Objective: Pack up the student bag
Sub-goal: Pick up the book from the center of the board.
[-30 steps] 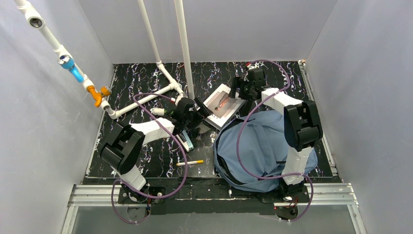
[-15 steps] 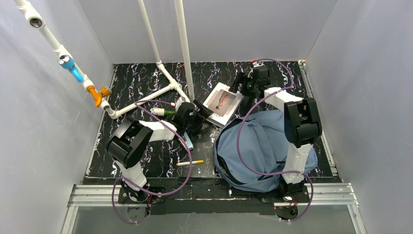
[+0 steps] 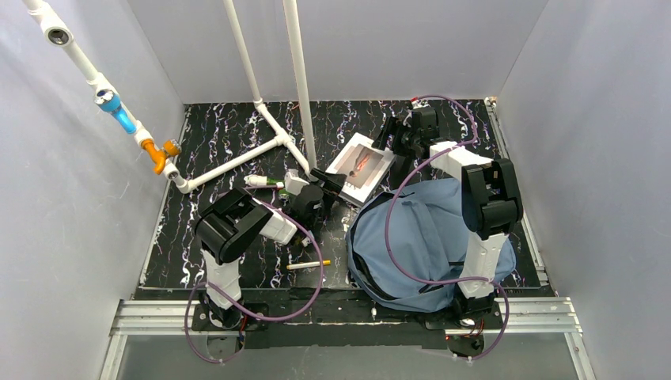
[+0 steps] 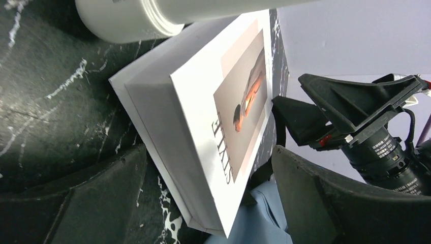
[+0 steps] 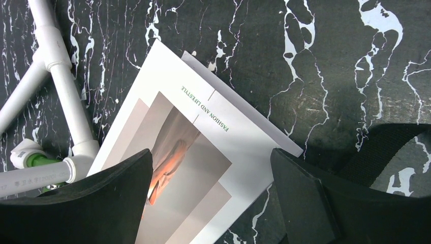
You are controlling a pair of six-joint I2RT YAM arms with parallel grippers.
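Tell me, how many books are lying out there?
1, it seems: a white fashion book beyond the student bag. Others may be hidden inside the bag.

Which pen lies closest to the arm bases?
The yellow pen left of the student bag; the green-and-white marker lies farther back, by the white pipe.

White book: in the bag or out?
Out. The white book lies on the table, just beyond the student bag, cover up.
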